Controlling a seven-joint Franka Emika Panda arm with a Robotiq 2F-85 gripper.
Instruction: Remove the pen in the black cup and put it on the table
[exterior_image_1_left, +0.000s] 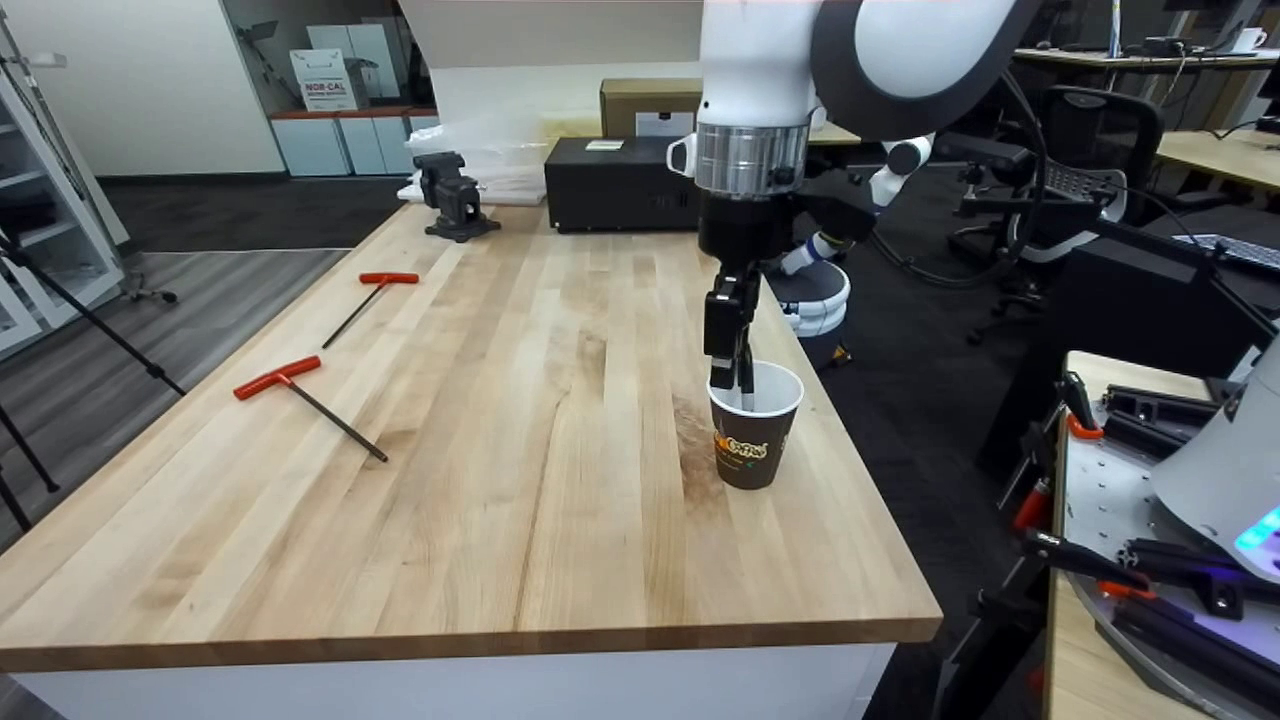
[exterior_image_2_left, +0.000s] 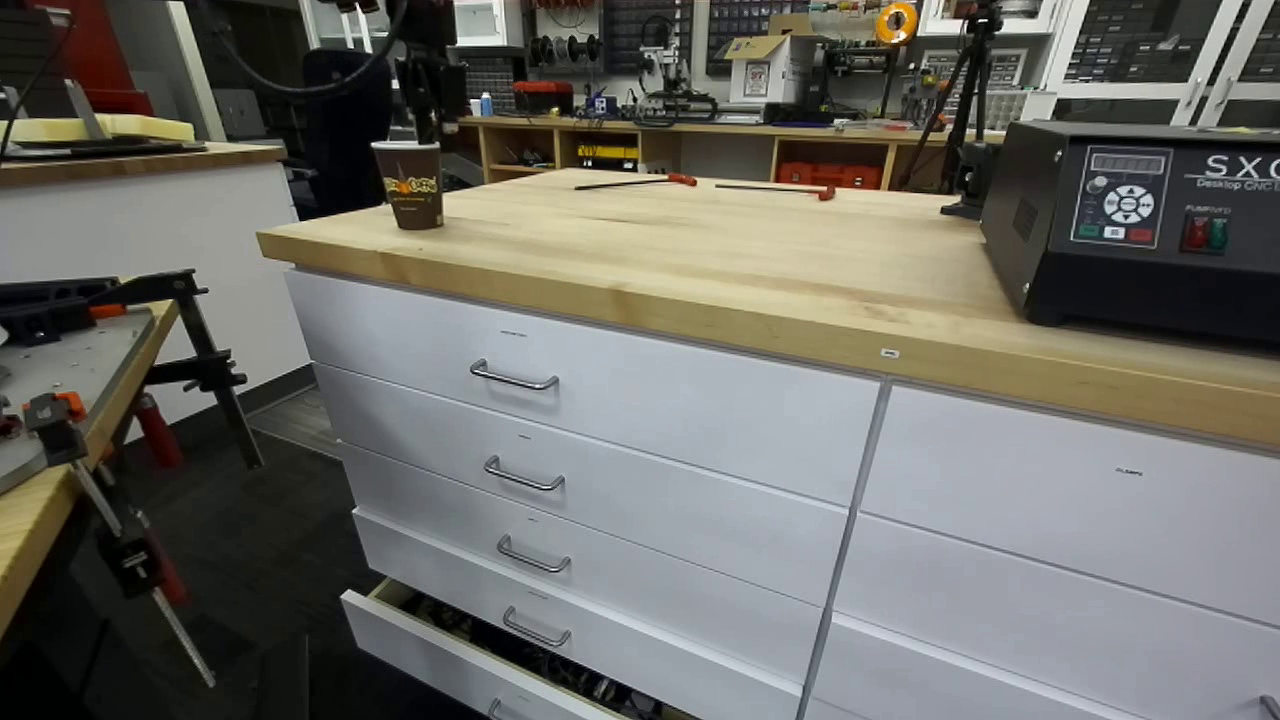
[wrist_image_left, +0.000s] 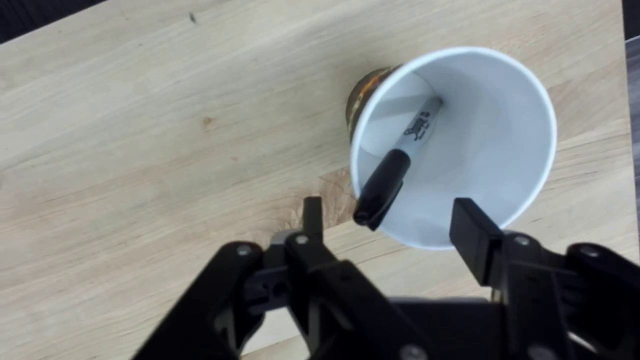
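Observation:
The black cup (exterior_image_1_left: 750, 455) stands upright on the light wood table (exterior_image_1_left: 450, 530) near its edge. It also shows in an exterior view (exterior_image_2_left: 412, 195) and in the wrist view (wrist_image_left: 485, 140). The pen (wrist_image_left: 389, 175), grey with a black cap, leans inside the cup, its cap end at the rim towards my gripper. My gripper (wrist_image_left: 392, 220) is open, with one finger on each side of the pen's cap end in the wrist view; neither visibly touches it. In an exterior view my gripper (exterior_image_1_left: 732, 375) points down at the cup's rim. The pen's grey body shows faintly there.
Two red-handled T-shaped tools (exterior_image_1_left: 278, 378) (exterior_image_1_left: 388, 278) lie on the table away from the cup. A black vise (exterior_image_1_left: 455, 195) and a big black box (exterior_image_1_left: 620, 185) stand at the table's far end. The table's edge runs close beside the cup.

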